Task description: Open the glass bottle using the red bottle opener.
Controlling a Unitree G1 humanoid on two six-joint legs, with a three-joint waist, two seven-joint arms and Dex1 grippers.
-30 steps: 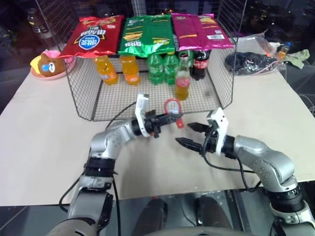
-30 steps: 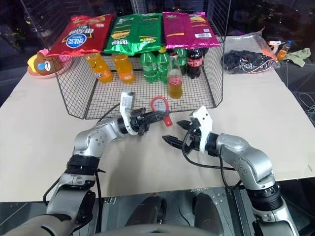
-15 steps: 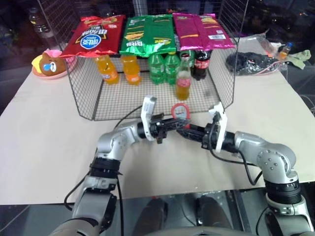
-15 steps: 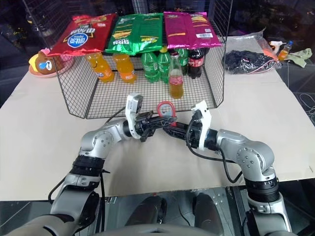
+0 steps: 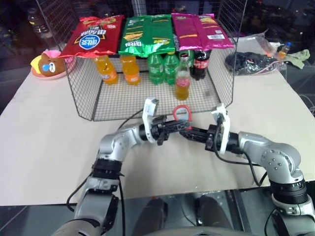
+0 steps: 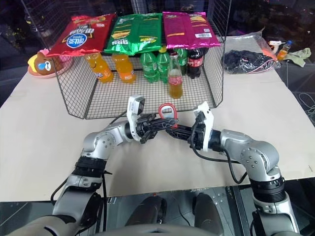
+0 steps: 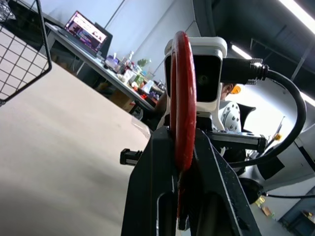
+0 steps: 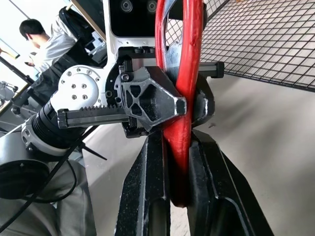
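Clearly, the task was at an early stage: the red bottle opener (image 5: 181, 114) was pinched between both grippers at once, above the table (image 5: 44, 142) in front of the wire basket (image 5: 81, 96). The left gripper (image 5: 183, 124) and the right gripper (image 5: 186, 132) were each closed narrowly on it, so this looked like a handover. The glass bottle (image 5: 182, 83) stood upright inside the basket, still capped as far as I could tell, and untouched. The basket also held orange, green and dark bottles, and three snack bags lay on its top
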